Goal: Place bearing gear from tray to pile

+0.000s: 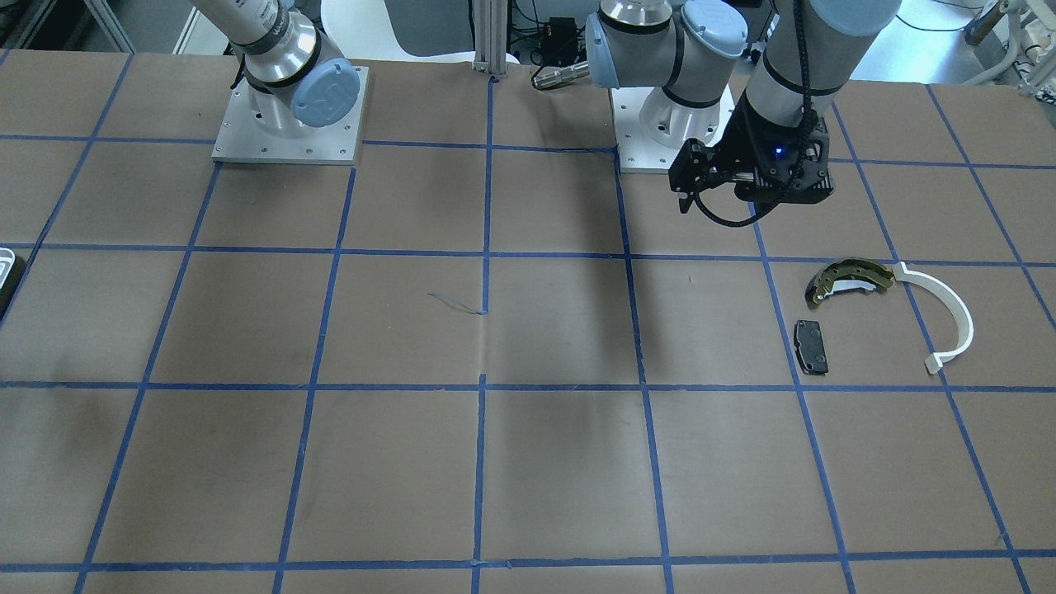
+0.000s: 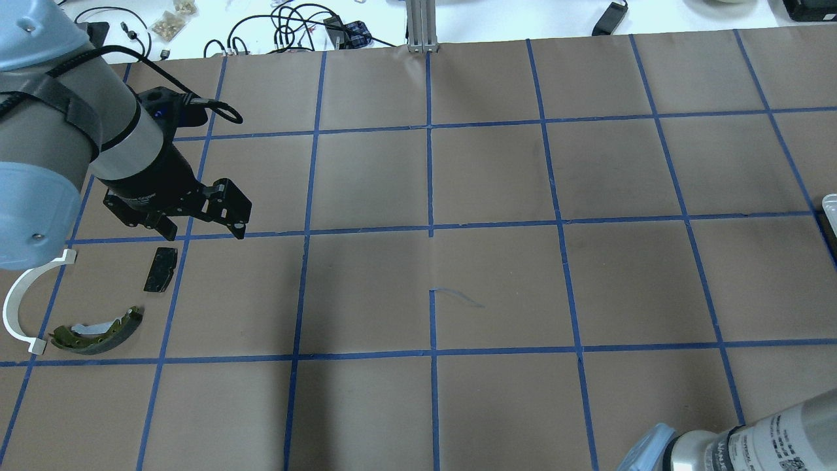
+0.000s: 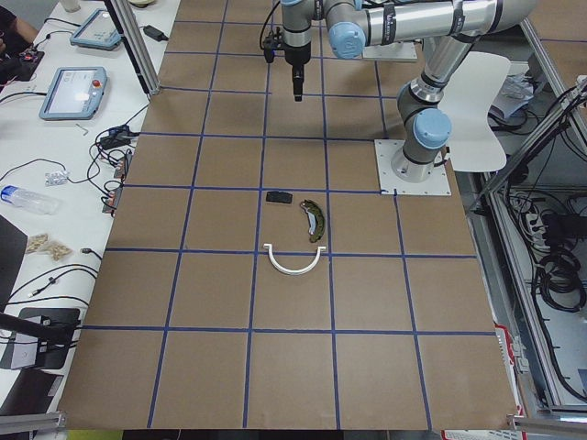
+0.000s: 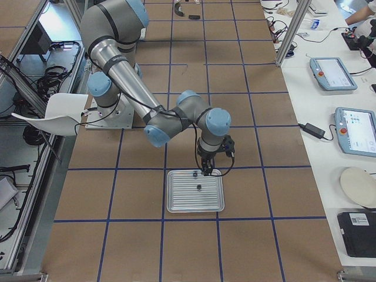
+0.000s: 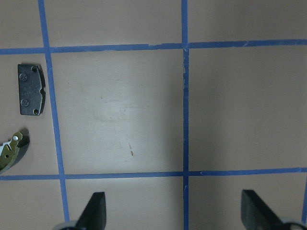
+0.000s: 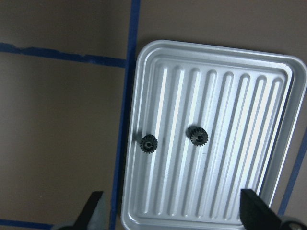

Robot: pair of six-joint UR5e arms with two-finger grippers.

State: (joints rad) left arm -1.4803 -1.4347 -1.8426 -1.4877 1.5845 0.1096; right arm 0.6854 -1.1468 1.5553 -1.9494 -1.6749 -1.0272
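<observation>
A: Overhead first. What's on the table [image 2: 497,281]?
B: Brown paper, blue tape [image 2: 430,176] in a grid. On the robot's left, the pile [image 2: 72,340]: an olive-gold brake shoe [image 2: 127,322], curved; a flat black pad [image 2: 161,269]; a thin white arc [image 2: 6,306]. The arc's end is just beside the shoe's end. The left gripper [image 2: 204,227] hangs just beyond the pad, jaws spread, nothing held. Of the tray [image 2: 829,199], only a white rounded corner shows at the right edge.
A: Front-facing?
B: Same three parts, the pad apart from the shoe. The tray corner shows a dark side.
A: Side views?
B: Left end: the arc is nearest, the shoe and pad behind it. Right end: the whole tray, silver, rectangular, ribbed. The right gripper [image 4: 205,170] hangs over the rim farthest from that camera. Two dark specks on the ribs.
A: Left wrist?
B: Dark fingertips [image 5: 96,211] at the bottom corners, wide apart, bare paper between. The pad has small round holes.
A: Right wrist?
B: Fingers [image 6: 93,211] wide apart too, empty. Shiny pressed metal, long grooves. One bearing gear [image 6: 148,143], small, dark, toothed, bored centre, lies flat near the tray's long rim. The second gear [image 6: 198,136], alike, lies near the middle.
</observation>
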